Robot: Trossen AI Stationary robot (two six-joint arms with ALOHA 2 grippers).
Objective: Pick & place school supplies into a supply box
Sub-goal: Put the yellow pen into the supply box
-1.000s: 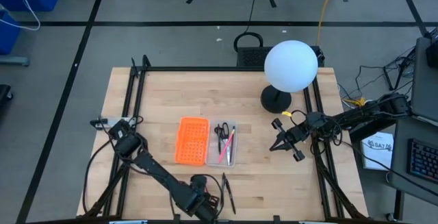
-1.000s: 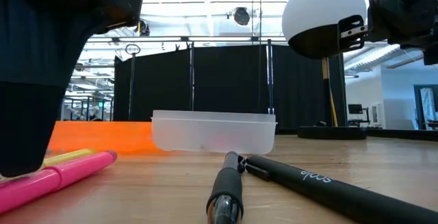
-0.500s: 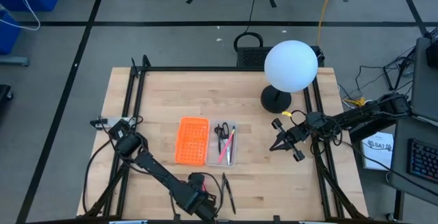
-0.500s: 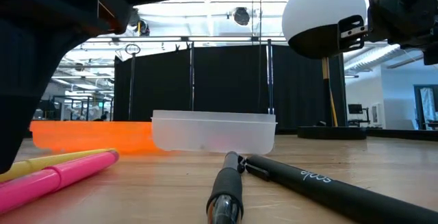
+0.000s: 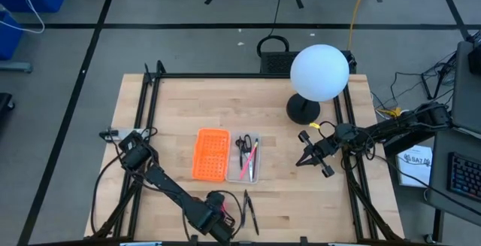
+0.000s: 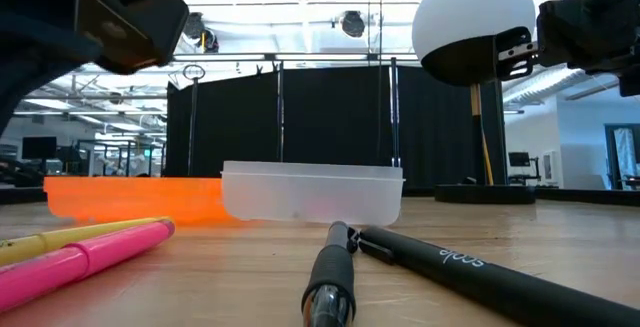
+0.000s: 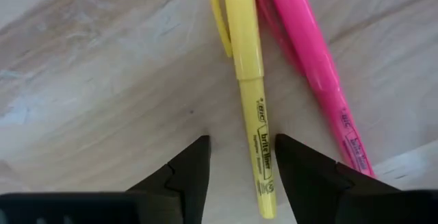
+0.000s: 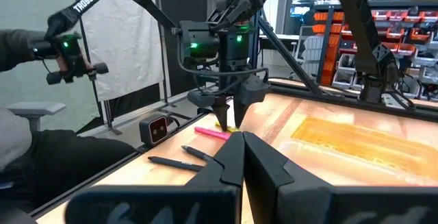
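Left gripper (image 7: 241, 157) open, straddling yellow pen (image 7: 250, 80)

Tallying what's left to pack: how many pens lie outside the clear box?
4: yellow highlighter, pink highlighter below the left gripper; two black pens nearby. More may be hidden.

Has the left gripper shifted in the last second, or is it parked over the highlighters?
Yes. In the high view the left gripper has slid left, away from the black pens, and now sits over the yellow highlighter.

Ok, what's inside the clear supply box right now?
In the high view the supply box holds black-handled scissors and a pink pen; anything beneath them can't be told. The low view shows only its frosted wall.
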